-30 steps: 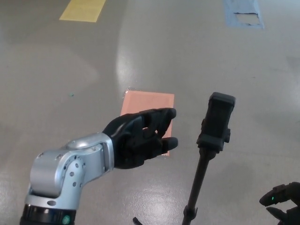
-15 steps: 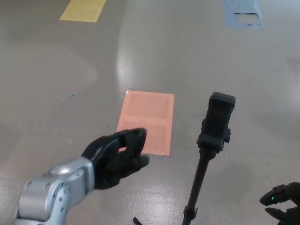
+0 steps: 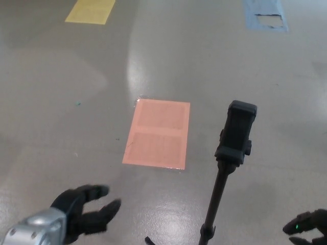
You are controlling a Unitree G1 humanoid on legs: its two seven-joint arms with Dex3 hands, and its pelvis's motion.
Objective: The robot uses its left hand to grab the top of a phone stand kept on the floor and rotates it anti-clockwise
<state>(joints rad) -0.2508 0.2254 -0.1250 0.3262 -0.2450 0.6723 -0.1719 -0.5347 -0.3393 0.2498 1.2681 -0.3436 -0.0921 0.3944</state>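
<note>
The grey floor carries an orange rectangle, a yellow patch and a blue patch far off, and the phone stand stands upright right of the orange rectangle, its clamp head atop a thin pole. To do the grab well, I judge the left hand should rise and travel right to the clamp, close thumb and fingers around the top, then twist anti-clockwise about the pole's axis without tipping it. That left hand sits low at lower left, well apart from the stand, fingers spread and holding nothing; the right hand barely shows at the lower right corner, and I cannot tell its state.
</note>
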